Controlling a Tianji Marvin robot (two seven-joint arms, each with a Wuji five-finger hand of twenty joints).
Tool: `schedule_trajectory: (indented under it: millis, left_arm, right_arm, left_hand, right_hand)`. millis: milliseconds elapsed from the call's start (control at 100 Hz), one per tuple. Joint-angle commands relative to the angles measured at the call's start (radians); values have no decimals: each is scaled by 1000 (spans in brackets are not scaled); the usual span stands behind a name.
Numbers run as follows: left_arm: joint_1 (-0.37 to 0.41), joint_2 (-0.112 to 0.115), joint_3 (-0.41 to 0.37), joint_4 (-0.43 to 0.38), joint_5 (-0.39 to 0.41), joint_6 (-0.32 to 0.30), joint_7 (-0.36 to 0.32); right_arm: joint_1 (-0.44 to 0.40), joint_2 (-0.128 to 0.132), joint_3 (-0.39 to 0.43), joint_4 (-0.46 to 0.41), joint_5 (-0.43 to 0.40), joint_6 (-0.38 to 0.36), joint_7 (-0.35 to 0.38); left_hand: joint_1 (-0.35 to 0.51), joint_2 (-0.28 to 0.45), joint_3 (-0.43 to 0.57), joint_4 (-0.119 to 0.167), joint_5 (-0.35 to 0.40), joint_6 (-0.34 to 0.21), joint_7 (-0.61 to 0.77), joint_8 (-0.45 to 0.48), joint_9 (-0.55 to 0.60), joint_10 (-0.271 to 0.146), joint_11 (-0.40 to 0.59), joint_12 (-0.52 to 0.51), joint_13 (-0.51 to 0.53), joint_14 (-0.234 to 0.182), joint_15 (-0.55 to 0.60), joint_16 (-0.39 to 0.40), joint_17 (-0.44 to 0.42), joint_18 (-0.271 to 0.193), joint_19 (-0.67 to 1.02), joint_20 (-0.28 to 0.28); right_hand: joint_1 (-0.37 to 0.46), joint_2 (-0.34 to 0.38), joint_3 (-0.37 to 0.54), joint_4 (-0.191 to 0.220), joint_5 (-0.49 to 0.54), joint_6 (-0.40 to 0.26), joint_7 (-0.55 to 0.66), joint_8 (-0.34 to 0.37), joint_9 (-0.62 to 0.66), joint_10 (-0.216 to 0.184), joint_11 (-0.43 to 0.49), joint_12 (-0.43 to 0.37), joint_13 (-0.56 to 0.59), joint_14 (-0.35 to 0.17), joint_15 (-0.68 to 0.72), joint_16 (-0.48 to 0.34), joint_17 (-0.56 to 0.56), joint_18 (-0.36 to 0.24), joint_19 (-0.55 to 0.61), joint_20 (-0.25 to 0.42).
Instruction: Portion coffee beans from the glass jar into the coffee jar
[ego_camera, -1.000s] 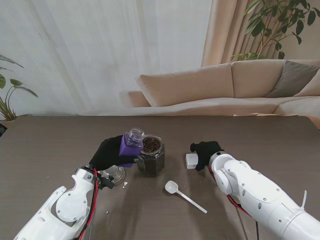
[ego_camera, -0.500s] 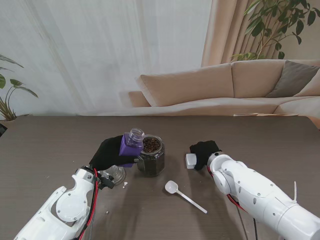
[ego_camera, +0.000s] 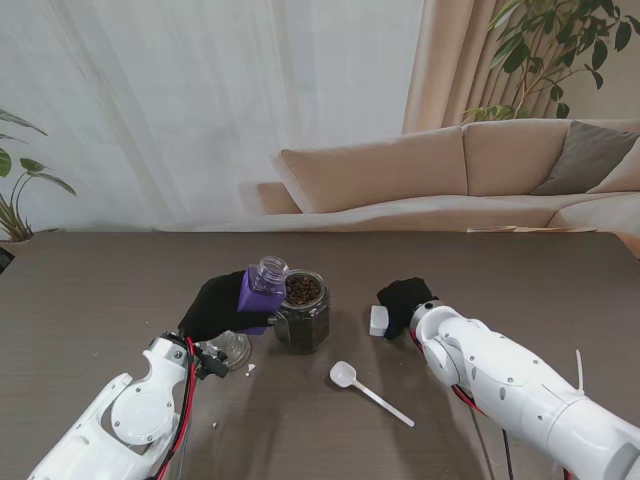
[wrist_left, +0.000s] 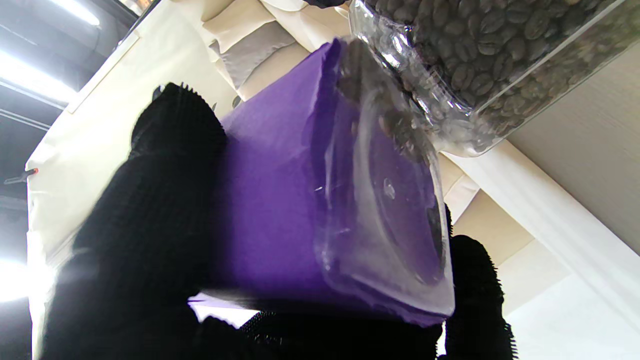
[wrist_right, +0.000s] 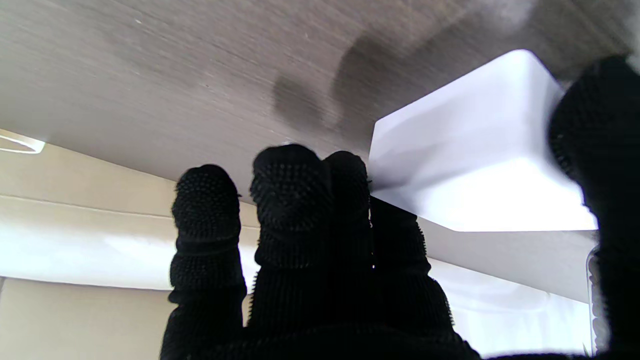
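Purple-labelled coffee jar (ego_camera: 259, 291) sits in your left hand (ego_camera: 215, 306), fingers wrapped round it, neck tilted up and right, touching the upright glass jar (ego_camera: 302, 311) of beans. Farther right, your right hand (ego_camera: 404, 303) pinches a white block (ego_camera: 379, 320) between thumb and fingers.

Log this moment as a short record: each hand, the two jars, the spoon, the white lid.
left hand: shut on the purple-labelled jar, tilted toward the glass jar
glass jar: upright, open, beans inside
right hand: fingers on the white lid; grip unclear
white spoon: lying on the table, nearer to me than the glass jar, untouched
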Motion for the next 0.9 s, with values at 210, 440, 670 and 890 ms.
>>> schedule_trajectory:
  millis: [210,440,670,890]
  left_arm:
    - [2,-3,-1,-8,-2,3,-18]
    - [1,-3,-1,-7,-3,3,-19]
    - [-2,-3,1,-6,-5,3,-21]
    - [-11,-2,8,1,-11,2,-30]
  right_arm:
    - [-23,5,-3,31,-4,-85,31]
    - [-59,17,89,-30,-23,-121,45]
    - [-109,22,203,-121,-24,-120,95]
    - [-167,19,337,-247,10,-61,166]
  left_hand:
    - [175,236,428,42,143,-79,190,61,11,-51,1,2,-8,40,63,25,-32,-132,-15,-7]
    - [175,237,427,42,143,-77,189,61,11,-51,1,2,-8,41,63,25,-31,-131,-14,-7]
    - [176,238,427,42,143,-77,189,61,11,-50,1,1,-8,42,62,25,-32,-130,-14,-6]
    - [177,237,427,42,144,-76,188,61,11,-50,1,1,-9,41,62,25,-32,-130,-14,-6]
  right_hand:
    - [168,109,112,19,263,-202,288,104,80,-80,-21,45,71,0,2,18,113,-56,64,-21]
    - [162,127,144,20,260,-173,286,159,78,-66,-17,78,77,-7,17,31,117,-59,67,-19]
    - [157,143,147,21,251,-176,284,184,63,-70,-9,97,69,-8,19,33,115,-64,67,-17]
    - [168,138,146,23,246,-157,288,202,65,-54,-9,102,72,2,26,34,111,-58,71,-13]
